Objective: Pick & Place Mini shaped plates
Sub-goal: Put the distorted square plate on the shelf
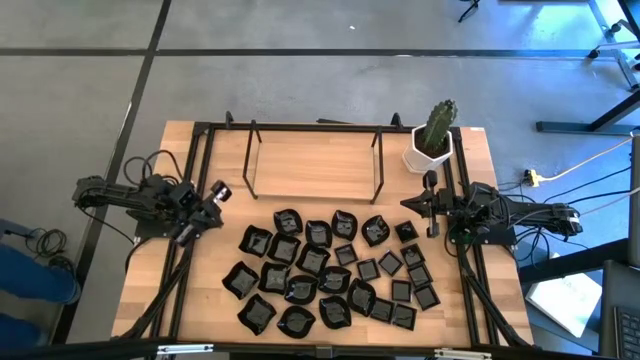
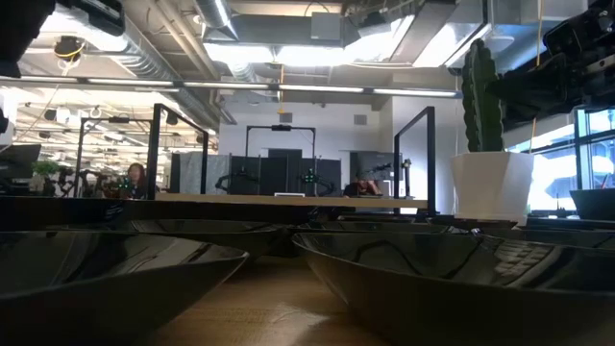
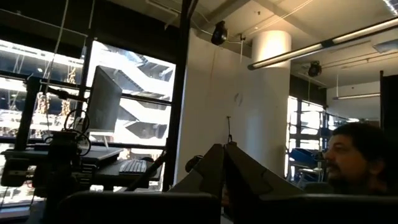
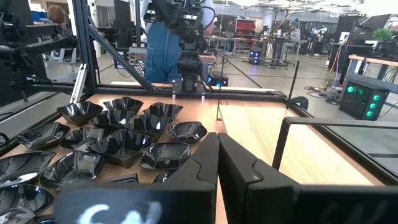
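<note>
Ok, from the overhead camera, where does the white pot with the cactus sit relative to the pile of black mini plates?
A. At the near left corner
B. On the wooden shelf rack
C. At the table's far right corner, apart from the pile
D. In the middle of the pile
C: the white pot with the cactus stands at the table's far right corner, beside the wooden shelf rack, clear of the black mini plates spread across the near half.

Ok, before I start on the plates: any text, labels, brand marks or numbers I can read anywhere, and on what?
None can be read.
Right gripper: pale smeared marks on the wrist body below the shut fingers, too blurred to read.
Mini shaped plates: glossy black, no print visible.
White pot with the cactus: plain, no label seen.
Left gripper, shut: no marking legible.
Background monitors and equipment: too small to tell.
</note>
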